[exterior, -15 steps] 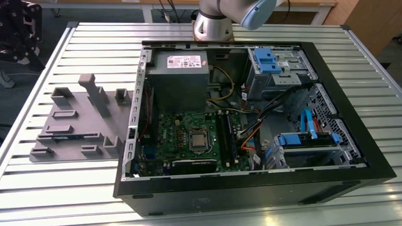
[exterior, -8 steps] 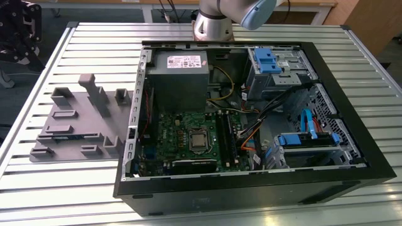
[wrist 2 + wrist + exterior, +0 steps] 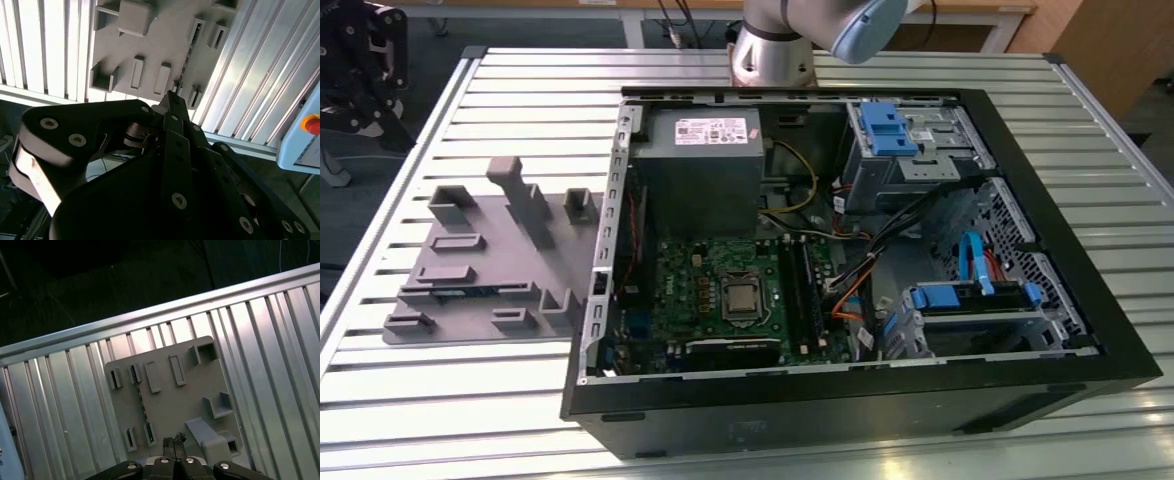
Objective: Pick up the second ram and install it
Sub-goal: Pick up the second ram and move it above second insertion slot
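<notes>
Far on the exterior view's left, the slatted metal table (image 3: 494, 110) is carrying a gray holder tray (image 3: 520, 215) with raised blocks and slots. The second ram (image 3: 464, 291) is sitting on edge in the tray's slot near its front side, showing as a thin dark strip. It is also showing as a thin dark line across the tray in the first wrist view (image 3: 143, 407) and the second wrist view (image 3: 188, 54).

In both wrist views the gripper (image 3: 173, 442) (image 3: 171, 98) is hanging above the tray, apart from the ram. Its jaws are pressing together with nothing between them, and the tips are pointing at the tray's edge.

Moving right, the open black computer case (image 3: 854, 405) is lying on its side just beside the tray. Inside, the gray power supply (image 3: 700, 160) is sitting toward the back, and the green motherboard (image 3: 700, 300) is lying in front of it, with the long black slot rails (image 3: 803, 290) running along its right side. The arm's base (image 3: 771, 50) is standing behind the case. Further right, blue drive brackets (image 3: 887, 130) are sitting in the bays.
</notes>
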Tool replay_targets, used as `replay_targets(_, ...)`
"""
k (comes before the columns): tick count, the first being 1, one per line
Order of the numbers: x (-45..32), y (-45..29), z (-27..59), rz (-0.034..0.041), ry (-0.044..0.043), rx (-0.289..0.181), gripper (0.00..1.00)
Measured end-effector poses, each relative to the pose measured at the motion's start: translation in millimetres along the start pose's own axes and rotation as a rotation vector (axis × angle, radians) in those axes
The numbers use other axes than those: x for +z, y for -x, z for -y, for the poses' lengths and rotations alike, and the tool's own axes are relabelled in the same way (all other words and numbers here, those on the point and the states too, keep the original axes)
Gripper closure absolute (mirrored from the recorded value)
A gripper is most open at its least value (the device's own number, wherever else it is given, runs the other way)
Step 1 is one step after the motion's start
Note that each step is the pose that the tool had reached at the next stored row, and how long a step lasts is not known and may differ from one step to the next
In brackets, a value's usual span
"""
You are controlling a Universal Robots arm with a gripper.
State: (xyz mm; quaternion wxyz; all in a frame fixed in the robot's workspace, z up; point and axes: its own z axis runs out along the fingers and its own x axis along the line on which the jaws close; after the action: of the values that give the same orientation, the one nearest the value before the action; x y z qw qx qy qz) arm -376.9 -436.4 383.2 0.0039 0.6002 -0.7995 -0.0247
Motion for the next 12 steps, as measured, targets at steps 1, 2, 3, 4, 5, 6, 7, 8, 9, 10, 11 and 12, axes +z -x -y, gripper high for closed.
replay_targets(1, 0.0, 0.0, 0.0, -0.0001, 0.0001, -0.002, 0.89)
replay_targets(2, 0.0, 0.0, 0.0, -0.0002, 0.0002, -0.004, 0.89)
replay_targets(3, 0.0, 0.0, 0.0, -0.0003, 0.0001, -0.006, 0.89)
replay_targets(4, 0.0, 0.1, -0.1, -0.0004, 0.0002, -0.008, 0.89)
replay_targets(5, 0.0, 0.1, -0.1, -0.0005, 0.0003, -0.011, 0.89)
replay_targets(6, 0.0, 0.1, -0.1, -0.0005, 0.0003, -0.013, 0.89)
replay_targets(7, 0.0, 0.0, -0.1, -0.0006, 0.0004, -0.015, 0.89)
replay_targets(8, 0.0, 0.0, 0.0, -0.0008, 0.0004, -0.017, 0.89)
replay_targets(9, 0.0, 0.0, 0.0, -0.0009, 0.0005, -0.020, 0.89)
replay_targets(10, 0.1, 0.0, 0.0, -0.0009, 0.0005, -0.021, 0.89)
replay_targets(11, 0.0, 0.0, 0.0, -0.0011, 0.0006, -0.024, 0.89)
replay_targets(12, 0.0, 0.0, 0.0, -0.0011, 0.0006, -0.024, 0.89)
